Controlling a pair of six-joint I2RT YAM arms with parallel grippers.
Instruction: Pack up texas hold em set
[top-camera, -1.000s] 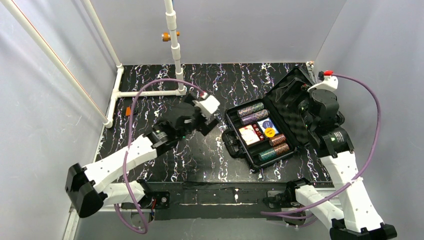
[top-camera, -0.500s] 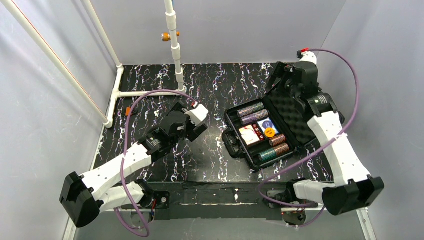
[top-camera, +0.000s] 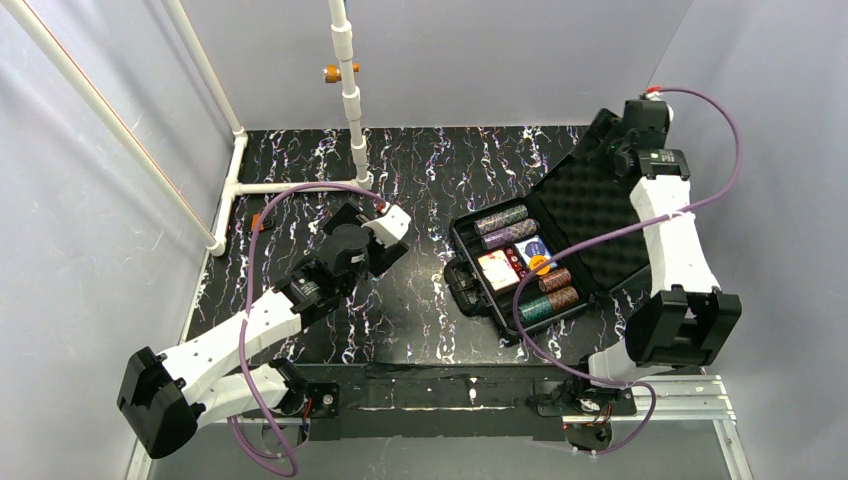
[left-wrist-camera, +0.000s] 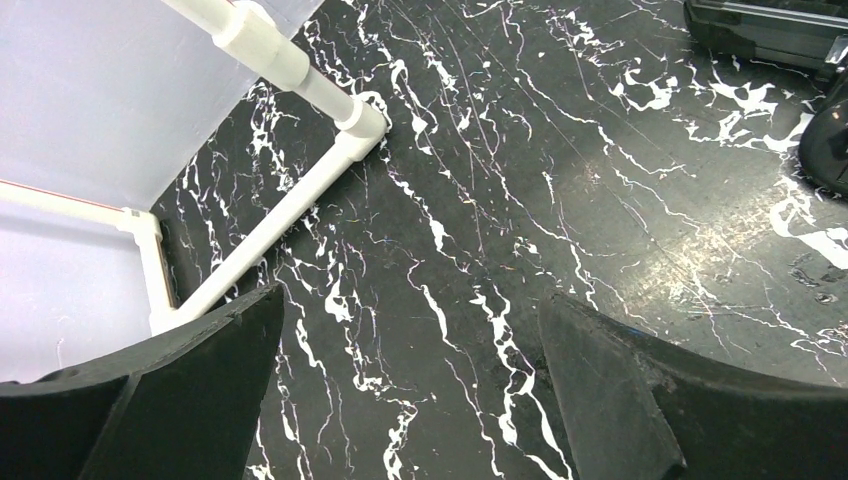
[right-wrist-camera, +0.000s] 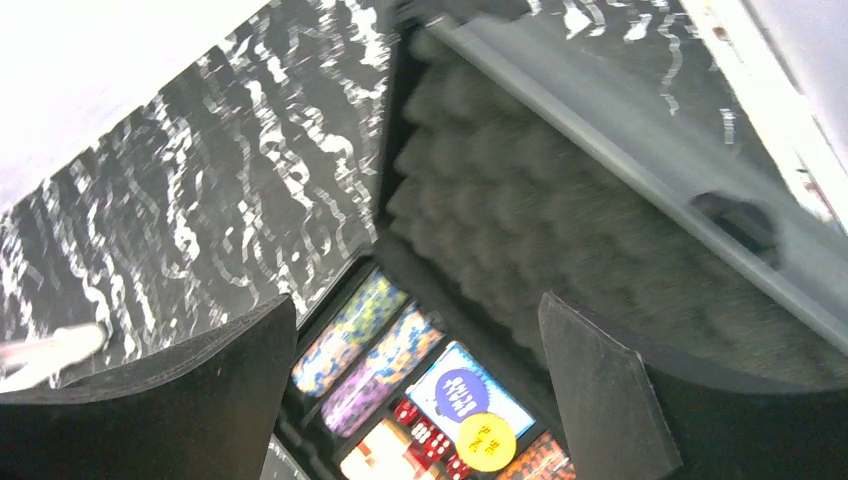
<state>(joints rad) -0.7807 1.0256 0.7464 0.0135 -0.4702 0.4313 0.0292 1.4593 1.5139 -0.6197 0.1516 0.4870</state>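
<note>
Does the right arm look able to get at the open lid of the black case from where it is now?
Probably yes. The right arm holds its open jaws just above the far edge of the lid, and nothing seems to stand between them. The foam side faces up, uncovered.

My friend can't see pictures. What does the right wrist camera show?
A blurry look down into an open, foam-lined black case: it holds chip rows, a blue deck, red dice and a yellow button. The right gripper hangs open above it, holding nothing.
</note>
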